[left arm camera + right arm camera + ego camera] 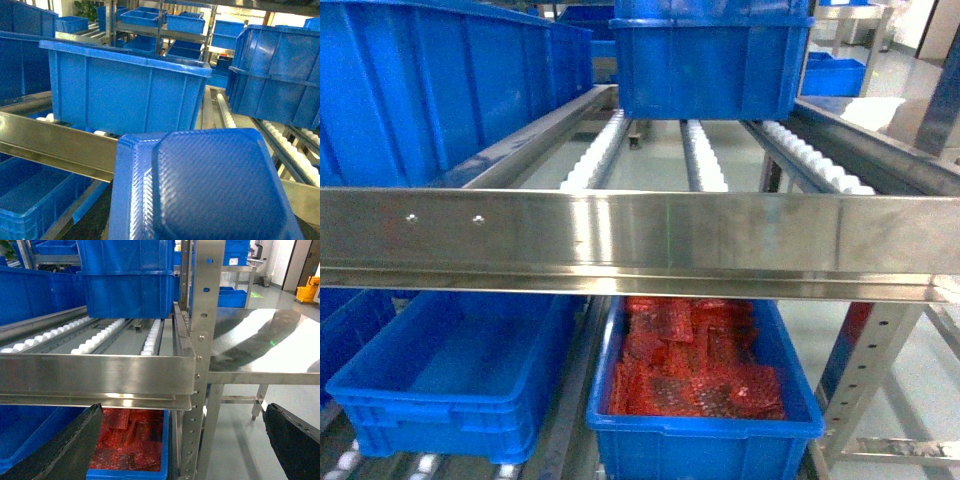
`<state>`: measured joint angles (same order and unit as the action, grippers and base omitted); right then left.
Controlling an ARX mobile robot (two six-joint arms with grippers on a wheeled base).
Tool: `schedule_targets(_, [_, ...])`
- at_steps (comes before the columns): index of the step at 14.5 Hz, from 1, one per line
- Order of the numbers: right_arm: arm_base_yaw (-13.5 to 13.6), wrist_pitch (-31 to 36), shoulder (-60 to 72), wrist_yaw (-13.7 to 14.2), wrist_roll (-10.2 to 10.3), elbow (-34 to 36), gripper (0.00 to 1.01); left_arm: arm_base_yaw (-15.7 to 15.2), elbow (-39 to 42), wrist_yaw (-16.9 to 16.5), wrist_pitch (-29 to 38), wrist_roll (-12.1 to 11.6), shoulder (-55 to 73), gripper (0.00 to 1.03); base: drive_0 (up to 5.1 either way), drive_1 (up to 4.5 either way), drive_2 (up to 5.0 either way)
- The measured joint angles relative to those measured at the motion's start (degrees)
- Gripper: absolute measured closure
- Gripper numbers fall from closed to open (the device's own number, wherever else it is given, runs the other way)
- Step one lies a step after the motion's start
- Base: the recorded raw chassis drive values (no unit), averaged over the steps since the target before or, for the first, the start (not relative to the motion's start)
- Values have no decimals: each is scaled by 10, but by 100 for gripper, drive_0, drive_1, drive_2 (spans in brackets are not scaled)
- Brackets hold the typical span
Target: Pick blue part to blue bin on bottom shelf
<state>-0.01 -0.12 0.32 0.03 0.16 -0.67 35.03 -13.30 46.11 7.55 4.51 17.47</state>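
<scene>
1. Steel rail (640, 235) crosses the head view; blue bin (380, 395) sits below it on the bottom shelf (565, 440), beside the packet crate (800, 420).
2. Blue part (210, 190) fills the left wrist view, close; left gripper most likely holds it.
3. Right gripper (182, 440): fingers (65, 445) spread wide, nothing between.

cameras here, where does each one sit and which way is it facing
Head: on the robot, facing forward and down at the rack's steel front rail, with the empty blue bin and the bin of red packets on the bottom shelf; no robot parts show.
Left wrist: looks over a blue textured part toward upper-level crates.
Right wrist: between open dark jaws, facing the rack's right end.
Shared: head and right wrist both show the red packets.
</scene>
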Motion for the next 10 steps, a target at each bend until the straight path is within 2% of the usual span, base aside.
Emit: schedule_targets(10, [0, -1, 0, -2, 0, 0, 3, -2, 0, 2, 0, 0, -2, 59, -503, 242, 242])
